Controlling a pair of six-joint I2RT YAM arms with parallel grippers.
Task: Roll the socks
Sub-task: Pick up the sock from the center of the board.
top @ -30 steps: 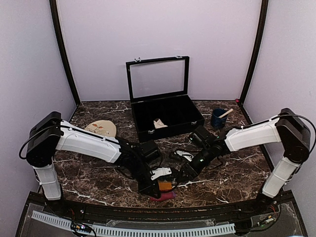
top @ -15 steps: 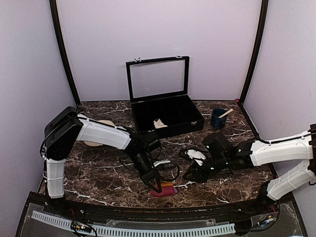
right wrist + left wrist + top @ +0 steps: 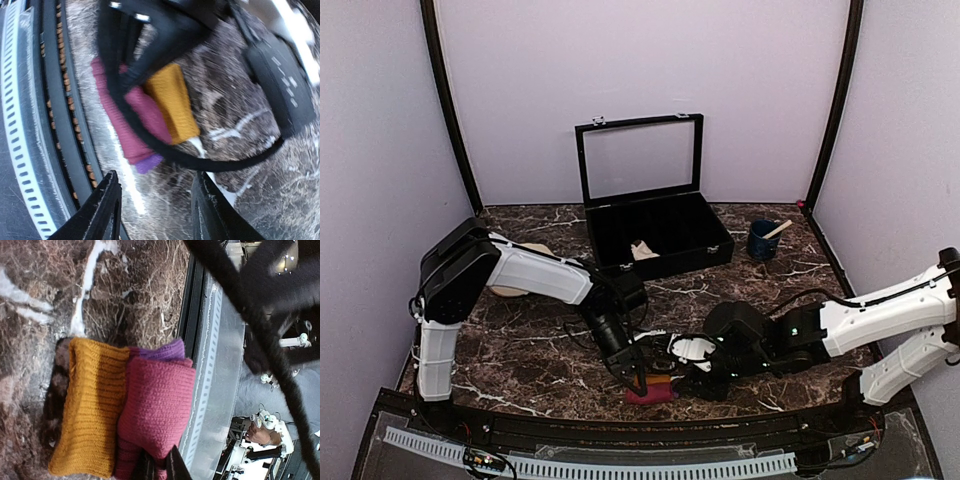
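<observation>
Lying where: rolled magenta-purple knit sock with orange cuff (image 3: 651, 389) (image 3: 157, 405) (image 3: 137, 117) on the dark marbled worktop (image 3: 520, 350), lower centre of the top view, close to the front edge
Left jaws: left gripper (image 3: 161, 467) closed to a slit, nipping the magenta knit at the bottom of its wrist view
Right jaws: right gripper (image 3: 157, 210) spread apart, holding nothing, just right of the sock

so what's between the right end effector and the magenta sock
Bare marble tabletop, seen in the right wrist view between the right end effector and the sock; a black cable arcs across it.
</observation>
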